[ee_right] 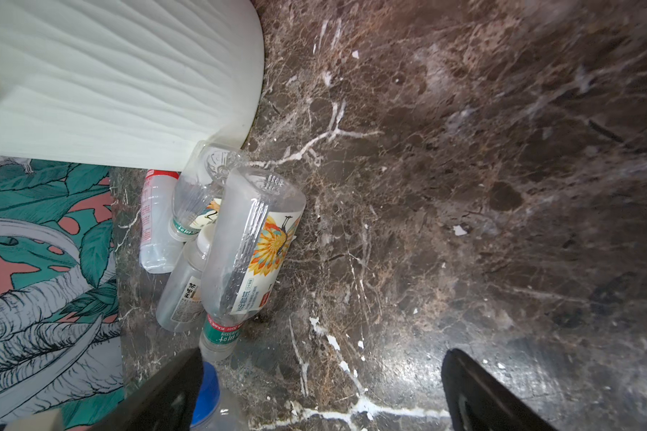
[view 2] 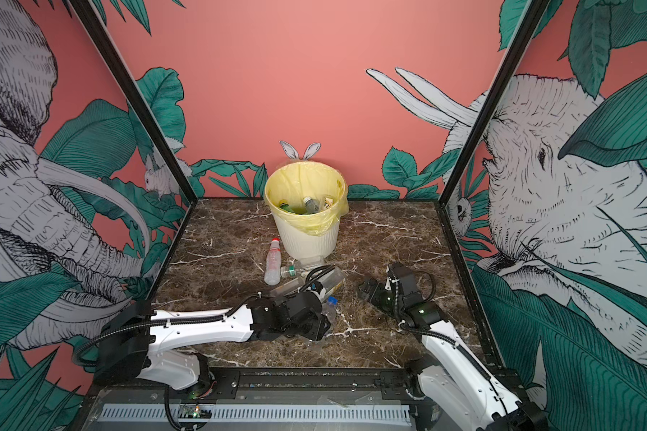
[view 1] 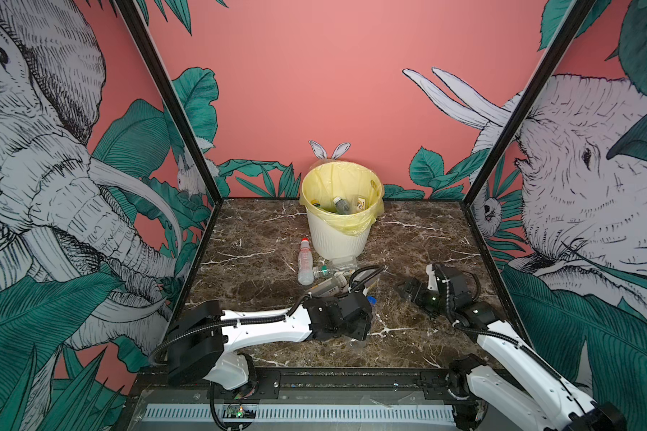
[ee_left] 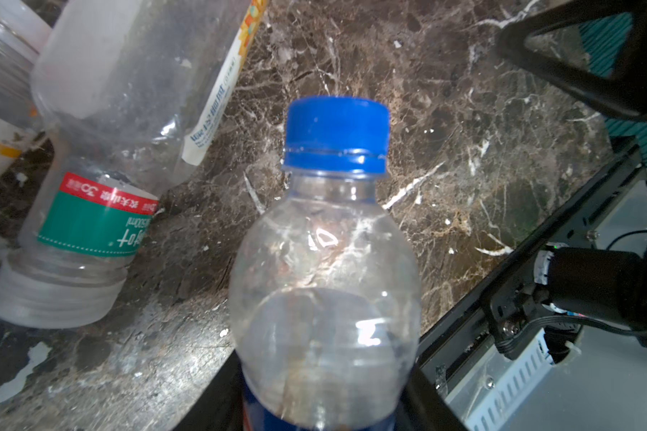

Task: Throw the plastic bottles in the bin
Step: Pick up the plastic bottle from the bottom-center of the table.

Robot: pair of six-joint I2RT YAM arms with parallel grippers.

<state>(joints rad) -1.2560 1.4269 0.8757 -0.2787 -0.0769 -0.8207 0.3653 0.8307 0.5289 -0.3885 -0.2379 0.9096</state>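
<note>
Clear plastic, the blue-capped bottle (ee_left: 325, 283) is clenched in the left hand (ee_left: 320, 406) low over the surface (view 1: 426, 242), ready for carrying to the bin (view 1: 337, 239), while the right hand (ee_right: 325, 354) hangs spread and empty near four loose bottles (ee_right: 254, 253).

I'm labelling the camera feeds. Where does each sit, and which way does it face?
Top views: high at the front, looking down over table, bin, left arm, right arm.
Left wrist: on the left arm, looking along the left end effector, shut on the blue-capped bottle.
Right wrist: faces table and bin base past the open right end effector.
Both wrist views share that bottle.
</note>
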